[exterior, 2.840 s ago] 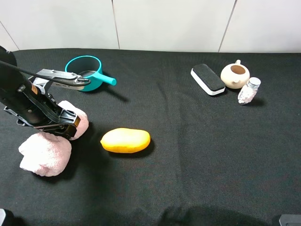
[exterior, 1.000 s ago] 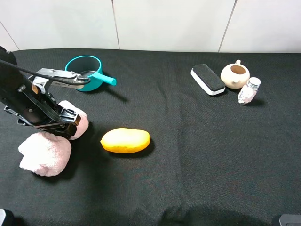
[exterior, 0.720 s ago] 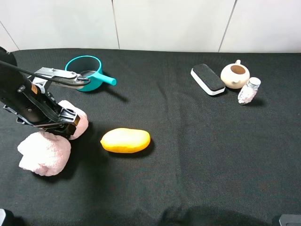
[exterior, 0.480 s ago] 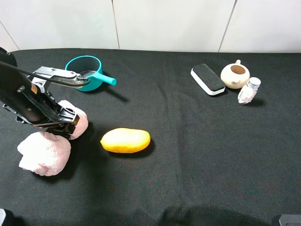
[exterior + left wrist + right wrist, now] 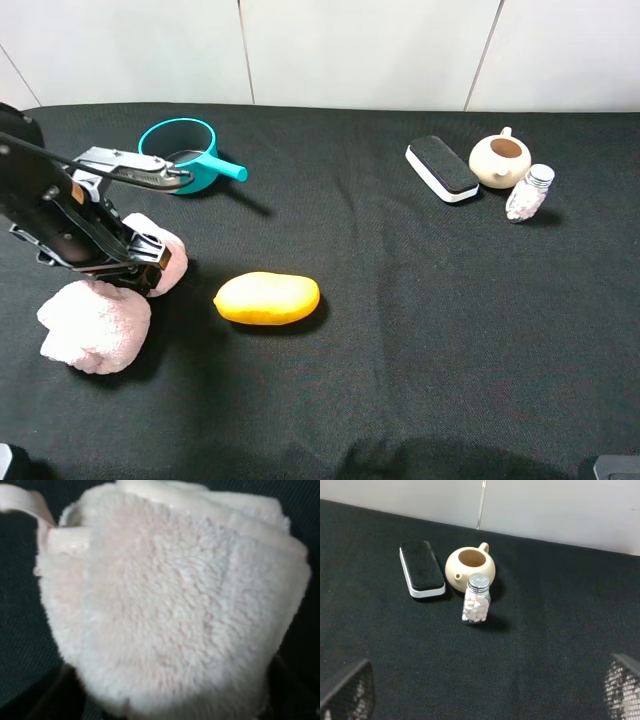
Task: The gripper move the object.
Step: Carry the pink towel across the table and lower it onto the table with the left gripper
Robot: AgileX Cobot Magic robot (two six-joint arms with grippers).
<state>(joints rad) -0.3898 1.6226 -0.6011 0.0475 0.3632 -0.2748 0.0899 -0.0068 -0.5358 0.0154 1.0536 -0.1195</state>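
The left pincer [image 5: 143,268] stands spread wide astride the object [image 5: 95,325], one pink lump between its jaws.

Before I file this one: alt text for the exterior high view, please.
The left gripper sits between the two lumps of a pale pink plush object on a black tabletop. A yellow-orange mango lies beside it, a teal saucepan behind; at far right stand a board eraser, a beige teapot and a small bottle of pills.

The left arm [image 5: 45,215] is black, with a thin grey cable [image 5: 45,155] and a silver bracket [image 5: 130,168]. The right fingers [image 5: 345,692] look dark and meshed.
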